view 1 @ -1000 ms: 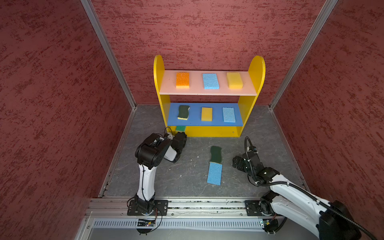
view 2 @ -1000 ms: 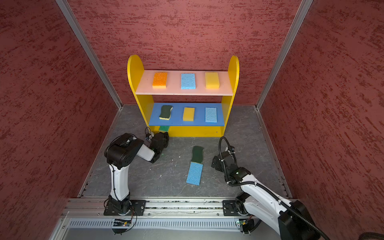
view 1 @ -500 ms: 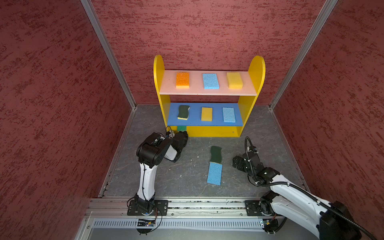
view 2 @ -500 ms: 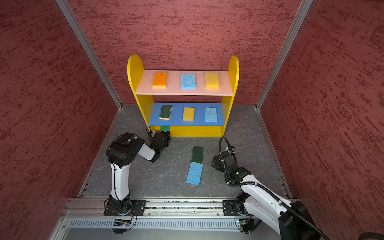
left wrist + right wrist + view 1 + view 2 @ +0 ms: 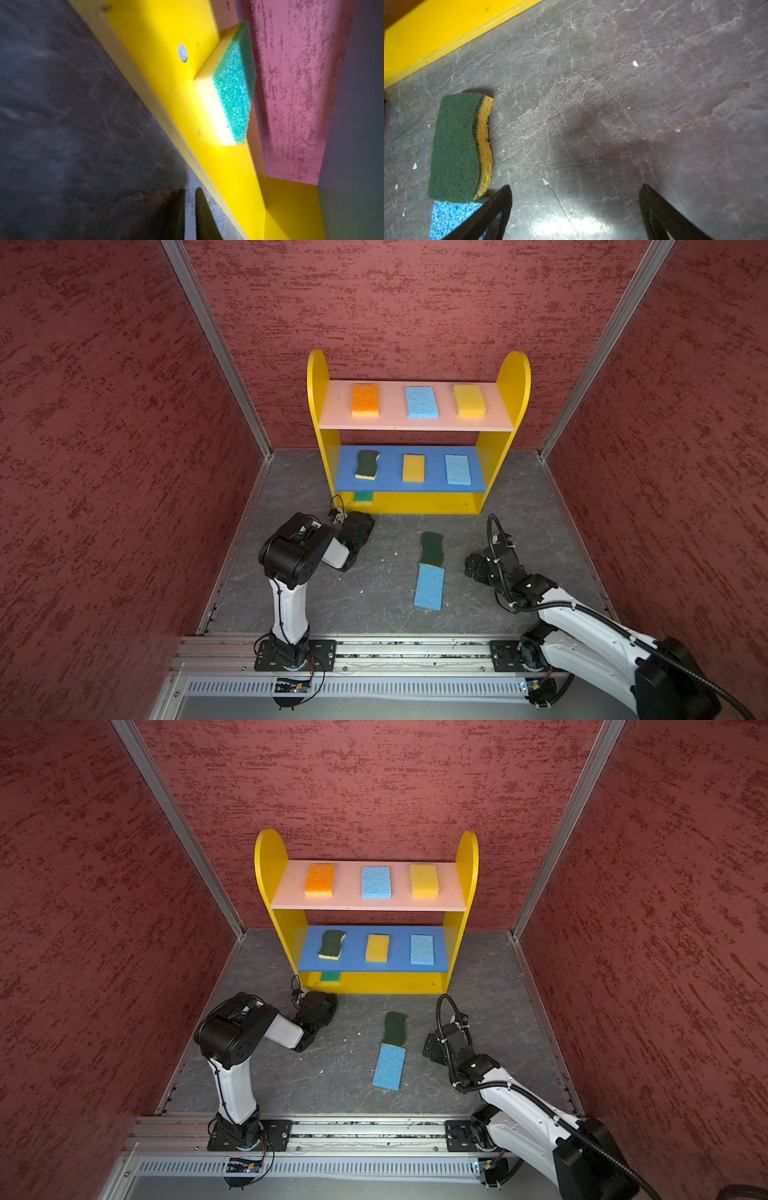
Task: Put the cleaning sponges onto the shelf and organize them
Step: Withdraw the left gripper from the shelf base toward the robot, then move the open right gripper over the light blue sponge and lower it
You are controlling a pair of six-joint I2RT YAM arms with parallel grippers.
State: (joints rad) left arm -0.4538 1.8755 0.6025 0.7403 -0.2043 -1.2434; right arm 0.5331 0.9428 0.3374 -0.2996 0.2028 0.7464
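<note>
The green-topped sponge (grainy bright green over pale yellow foam) lies flat on the yellow base of the shelf, at its left end. The left gripper has its jaws only a little apart and holds nothing. The right gripper, spread wide and also holding nothing, hangs right of the scourer on the floor, which seems to overlap a blue sponge.

In both top views the green-topped sponge on the shelf base shows only a front strip under the blue board. In front of the shelf, the left gripper is cropped and blurred in its wrist view; the right gripper covers part of the edge-cut blue sponge.
</note>
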